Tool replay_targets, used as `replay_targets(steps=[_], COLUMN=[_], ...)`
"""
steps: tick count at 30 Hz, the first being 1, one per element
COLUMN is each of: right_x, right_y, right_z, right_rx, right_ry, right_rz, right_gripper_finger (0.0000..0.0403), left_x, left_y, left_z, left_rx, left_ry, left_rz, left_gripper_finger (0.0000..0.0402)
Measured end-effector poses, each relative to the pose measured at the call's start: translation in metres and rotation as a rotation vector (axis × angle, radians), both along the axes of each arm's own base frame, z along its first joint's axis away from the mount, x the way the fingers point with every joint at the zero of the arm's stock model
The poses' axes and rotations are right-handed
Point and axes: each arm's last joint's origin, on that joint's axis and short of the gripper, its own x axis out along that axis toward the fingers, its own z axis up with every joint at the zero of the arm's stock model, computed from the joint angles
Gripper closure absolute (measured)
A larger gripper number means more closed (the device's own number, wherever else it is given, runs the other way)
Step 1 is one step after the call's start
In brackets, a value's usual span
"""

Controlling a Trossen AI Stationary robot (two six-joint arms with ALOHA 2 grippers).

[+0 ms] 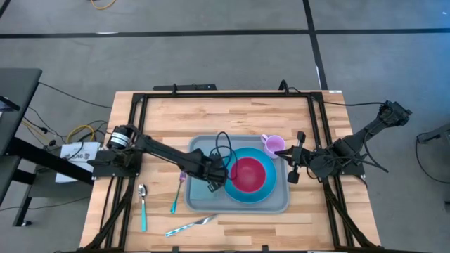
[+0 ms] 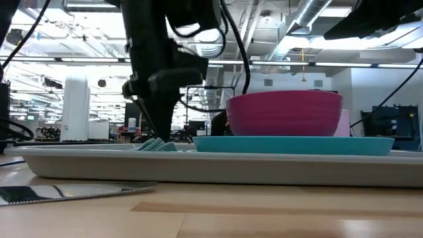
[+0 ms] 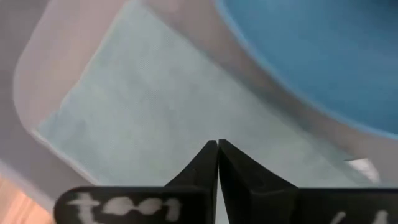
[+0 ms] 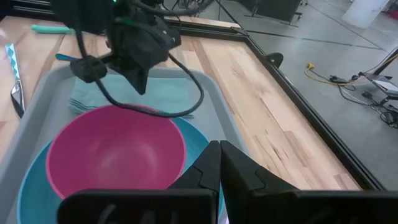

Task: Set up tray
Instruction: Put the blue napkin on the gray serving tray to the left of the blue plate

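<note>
In the middle of the table the tray already holds a blue plate, pink bowl, pink cup and napkin. At its 9 o'clock the left gripper, fingers pressed together, seems to touch the napkin. The right gripper, also closed, waits at 3 o'clock. The spoon, fork and knife lie outside at 8 o'clock

My arms are dark and six-jointed — black cables looping off them, white lettering on my left gripper.

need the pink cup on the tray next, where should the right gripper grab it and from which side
Probably the pink cup by its rim, from above: it stands upright with its mouth open, in the tray's far right corner. The right gripper sits beside it.
</note>
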Motion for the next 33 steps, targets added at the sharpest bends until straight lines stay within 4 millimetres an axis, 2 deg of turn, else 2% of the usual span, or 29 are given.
replay_targets(steps=[11, 22, 33], right_x=[0.000, 0.000, 0.000], right_y=[0.000, 0.000, 0.000], right_z=[-0.001, -0.001, -0.001], right_rx=[-0.004, -0.004, -0.004], right_ry=[0.007, 0.007, 0.007], right_rz=[0.000, 0.000, 0.000], right_gripper_finger=[0.0403, 0.0403, 0.0403], left_x=[-0.010, -0.010, -0.008], left_y=[0.010, 0.015, 0.031], left_z=[-0.017, -0.017, -0.017], left_rx=[0.007, 0.066, 0.090], left_ry=[0.055, 0.040, 0.050], left_rz=[0.024, 0.042, 0.066], left_gripper_finger=[0.0401, 0.0401, 0.0401])
